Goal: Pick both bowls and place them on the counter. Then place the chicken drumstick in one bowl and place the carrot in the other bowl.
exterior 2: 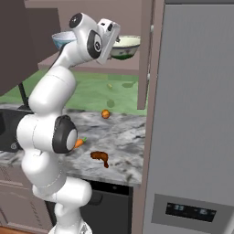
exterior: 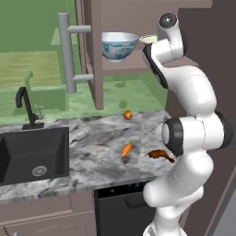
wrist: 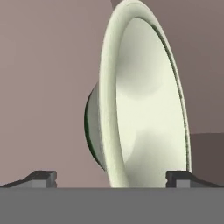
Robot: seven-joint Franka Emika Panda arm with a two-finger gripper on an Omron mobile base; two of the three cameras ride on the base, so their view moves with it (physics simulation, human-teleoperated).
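While reaching into the open cabinet, note the gripper (wrist: 111,177) raised level with the cabinet shelf (exterior 2: 91,67) and aimed at the cream bowl (wrist: 144,109). Observe the jaws spread fully apart, with 1 fingertip to either side of the bowl's rim and nothing clamped. Judge this wide spread as clearance for passing the thin rim between the fingers before closing.

Treat this as step 1 of the task: count 2 bowls on the shelf and 0 on the counter (exterior: 92,138).

Locate the items relative to the shelf:
- Cream bowl: on the shelf, at the end nearest the gripper.
- Blue-patterned bowl (exterior: 119,46): on the same shelf, beside the cream bowl and apart from it.
- Carrot (exterior: 126,149) and chicken drumstick (exterior: 160,155): below the shelf, on the counter, near each other but not touching.

Identify the cream bowl by its wide, shallow form, plain cream inside, pale green rim and darker green outside near the foot. Expect it nearly edge-on in the hand view, owing to the rolled hand. Assume a rim grip, judged most practical for so wide and shallow a shape.
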